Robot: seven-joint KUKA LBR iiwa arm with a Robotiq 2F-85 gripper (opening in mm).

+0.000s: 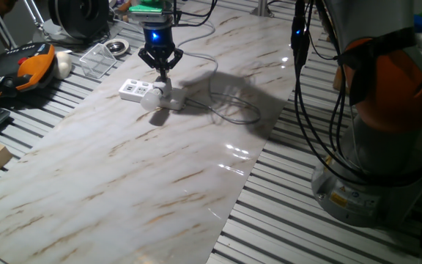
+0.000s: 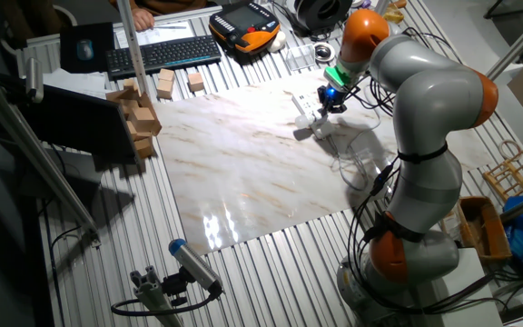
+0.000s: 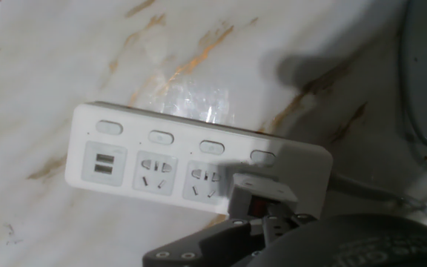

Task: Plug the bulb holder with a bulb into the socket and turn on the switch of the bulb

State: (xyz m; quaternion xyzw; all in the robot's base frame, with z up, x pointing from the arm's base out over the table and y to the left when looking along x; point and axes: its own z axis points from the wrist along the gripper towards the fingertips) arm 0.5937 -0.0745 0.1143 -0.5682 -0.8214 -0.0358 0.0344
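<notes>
Your tool [image 1: 163, 73] hangs right over the bulb holder [image 1: 157, 94], which sits at the cable end of the socket [image 3: 191, 167] toward 10 o'clock on the counter [image 1: 145, 169]; whether it pinches it, I cannot tell. Judge the holder light, its plastic slick and the bulb [image 1: 149, 100] fragile, so grip the plastic body.

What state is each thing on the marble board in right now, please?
Power strip: lying flat, two outlets empty.
Bulb holder: sitting on the strip's cable end, apparently plugged in.
Bulb: unlit.
Gripper: directly above the holder; shut.
Cable: loose, curled on the board.
</notes>
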